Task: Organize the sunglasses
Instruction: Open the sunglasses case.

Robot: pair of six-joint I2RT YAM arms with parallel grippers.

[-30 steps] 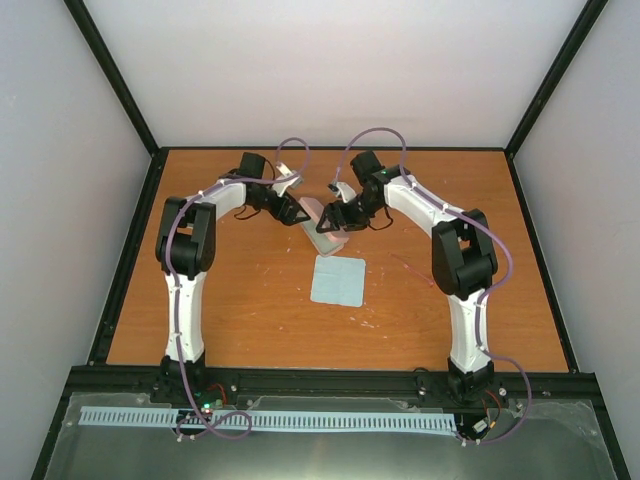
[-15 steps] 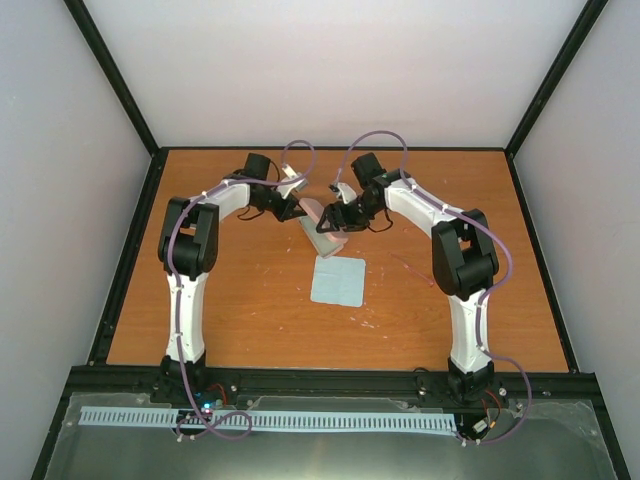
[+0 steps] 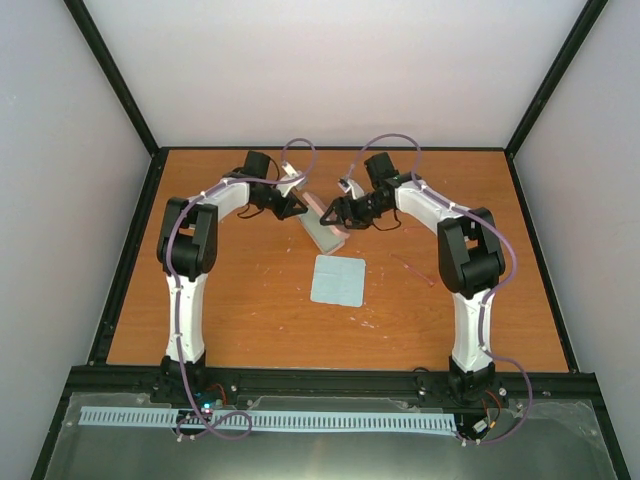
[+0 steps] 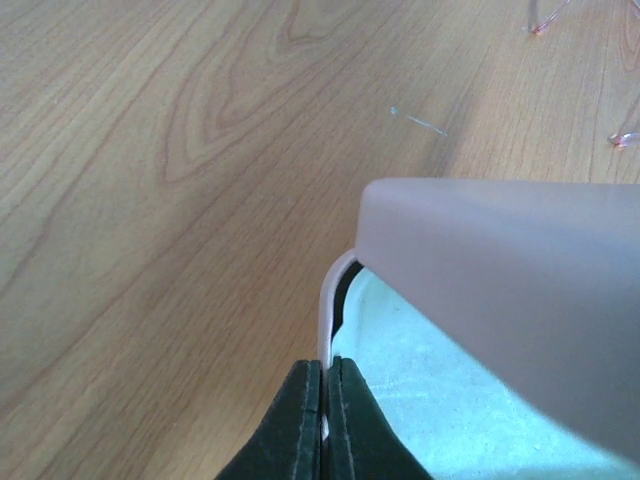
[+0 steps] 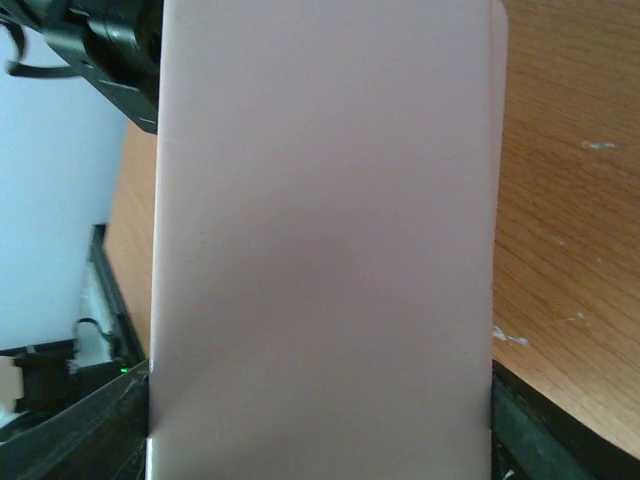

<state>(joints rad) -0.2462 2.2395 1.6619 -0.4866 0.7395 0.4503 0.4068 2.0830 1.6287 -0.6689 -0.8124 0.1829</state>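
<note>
The pink case [image 3: 326,226] is held between both grippers at the table's far middle. My left gripper [image 3: 298,206] is shut on its thin pale rim [image 4: 326,300] at the case's left end. Above that rim sits the pink shell [image 4: 520,270], with a pale teal surface [image 4: 430,400] under it. My right gripper [image 3: 336,212] clasps the case across its width. The case [image 5: 330,220] fills the right wrist view, with dark fingers [image 5: 520,425] at its sides. The sunglasses [image 3: 412,268] lie faint on the table to the right, and bits of their frame [image 4: 540,22] show in the left wrist view.
A light blue square cloth [image 3: 337,280] lies flat on the orange table [image 3: 230,300], just in front of the case. Black frame rails [image 3: 130,250] edge the table. Pale walls stand on three sides.
My left gripper has shut on the case's rim, having stood open a second ago. The case end and my right gripper have shifted slightly towards the back.
</note>
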